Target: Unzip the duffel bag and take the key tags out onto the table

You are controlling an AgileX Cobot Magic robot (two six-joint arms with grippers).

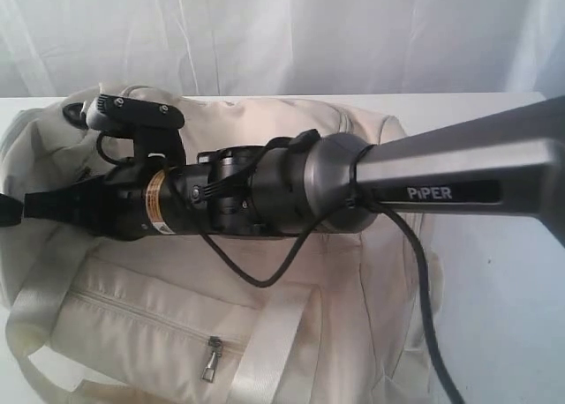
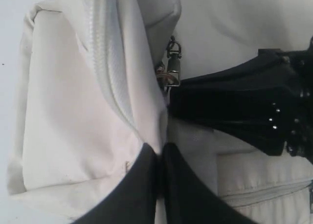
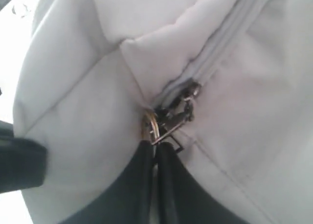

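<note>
The cream duffel bag point(image 1: 291, 333) lies on the white table point(image 1: 503, 325), its top zipper point(image 2: 105, 62) running along the ridge. My right arm reaches across the bag to its left end. There the right gripper point(image 3: 155, 145) is shut on the dark metal zipper pull point(image 3: 172, 117) of the top zipper. In the exterior view this gripper point(image 1: 40, 205) is over the bag's left end. The left gripper point(image 2: 161, 148) is shut on a fold of the bag's fabric just beside that pull point(image 2: 172, 67). The key tags are hidden.
A front pocket with its own zipper pull point(image 1: 212, 360) faces the near edge, between webbing straps point(image 1: 269, 347). The right arm's black cable point(image 1: 424, 289) hangs over the bag's right end. A white curtain point(image 1: 265, 33) closes off the back.
</note>
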